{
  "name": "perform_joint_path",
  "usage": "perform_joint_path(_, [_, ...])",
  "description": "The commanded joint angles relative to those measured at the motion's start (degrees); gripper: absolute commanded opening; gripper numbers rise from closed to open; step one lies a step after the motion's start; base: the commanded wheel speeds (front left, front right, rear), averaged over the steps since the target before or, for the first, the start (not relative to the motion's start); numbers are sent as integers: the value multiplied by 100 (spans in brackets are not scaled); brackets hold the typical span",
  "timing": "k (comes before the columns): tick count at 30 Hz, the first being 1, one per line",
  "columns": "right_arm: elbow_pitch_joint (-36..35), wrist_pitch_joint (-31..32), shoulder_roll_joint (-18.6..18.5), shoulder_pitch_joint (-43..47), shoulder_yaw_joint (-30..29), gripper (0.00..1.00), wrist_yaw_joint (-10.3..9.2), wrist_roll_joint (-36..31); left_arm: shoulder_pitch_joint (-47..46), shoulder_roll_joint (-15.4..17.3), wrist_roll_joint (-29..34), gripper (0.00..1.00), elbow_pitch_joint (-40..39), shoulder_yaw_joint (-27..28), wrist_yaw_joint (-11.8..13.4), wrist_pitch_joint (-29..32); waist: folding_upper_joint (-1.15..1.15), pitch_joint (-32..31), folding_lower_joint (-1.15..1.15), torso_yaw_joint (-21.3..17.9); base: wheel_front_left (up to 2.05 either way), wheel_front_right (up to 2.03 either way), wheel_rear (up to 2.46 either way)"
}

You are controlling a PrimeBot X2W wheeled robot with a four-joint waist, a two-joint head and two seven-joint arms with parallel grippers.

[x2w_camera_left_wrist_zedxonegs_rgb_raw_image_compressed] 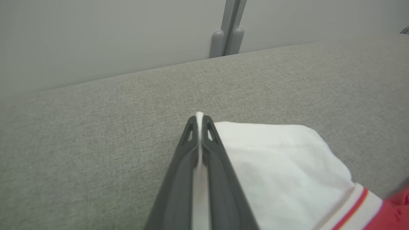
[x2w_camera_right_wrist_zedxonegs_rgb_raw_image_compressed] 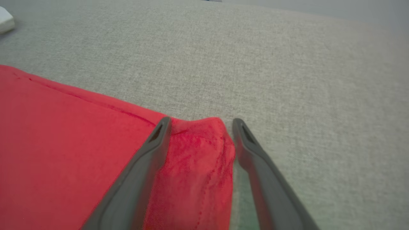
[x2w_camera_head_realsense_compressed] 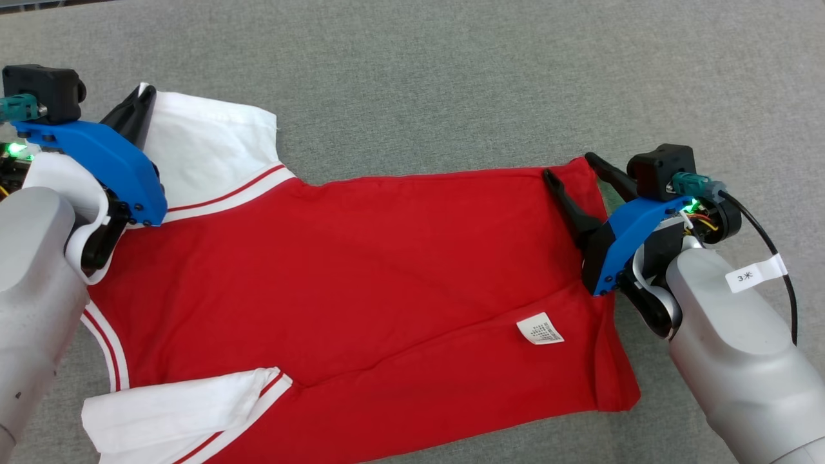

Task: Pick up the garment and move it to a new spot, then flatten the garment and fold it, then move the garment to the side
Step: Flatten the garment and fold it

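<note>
1. While the left fingers (x2w_camera_head_realsense_compressed: 132, 116) were pressed together on the far corner of the white sleeve (x2w_camera_head_realsense_compressed: 206, 142), the right fingers (x2w_camera_head_realsense_compressed: 567, 200) stood wide apart and held nothing. The step in hand therefore looked like securing the second far corner of the red knit garment with white, red-striped sleeves (x2w_camera_head_realsense_compressed: 361, 258) before stretching it flat.
2. To do this well, the right fingers would need to close low on the hem corner (x2w_camera_head_realsense_compressed: 583, 169) and take every layer of cloth there. A shallow pinch on the edge alone seemed likely to slip.
3. Neither arm should lift until both holds were firm. The two should then draw apart evenly, since a long crease (x2w_camera_head_realsense_compressed: 412, 348) ran through the near right part beside the white care label (x2w_camera_head_realsense_compressed: 540, 328).
4. The garment lay spread on the grey fabric-covered tabletop (x2w_camera_head_realsense_compressed: 451, 77), its sleeves at the left and its hem at the right.
5. In the left wrist view a thin strip of white cloth showed between the shut left fingers (x2w_camera_left_wrist_zedxonegs_rgb_raw_image_compressed: 217, 179), and the rest of the white sleeve (x2w_camera_left_wrist_zedxonegs_rgb_raw_image_compressed: 281, 159) spread away to one side.
6. In the right wrist view the slightly bunched hem corner (x2w_camera_right_wrist_zedxonegs_rgb_raw_image_compressed: 198, 143) sat between the open right fingers (x2w_camera_right_wrist_zedxonegs_rgb_raw_image_compressed: 150, 153). One finger lay over the red cloth and the other just beside its edge; whether either pressed on the cloth could not be told.
</note>
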Motion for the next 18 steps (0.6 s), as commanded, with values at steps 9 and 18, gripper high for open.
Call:
perform_joint_path(9, [113,174,-74,82,100,0,1,53,-211,-38,-138,0,14,-278,-5,-343,1,17,0,137,0,0,0])
perform_joint_path(18, [281,-616,-21,-269,-267,0,0,-382,-277,-159,-189,0,40,-336,-5,-979,1,-130,0,341,0,0,0])
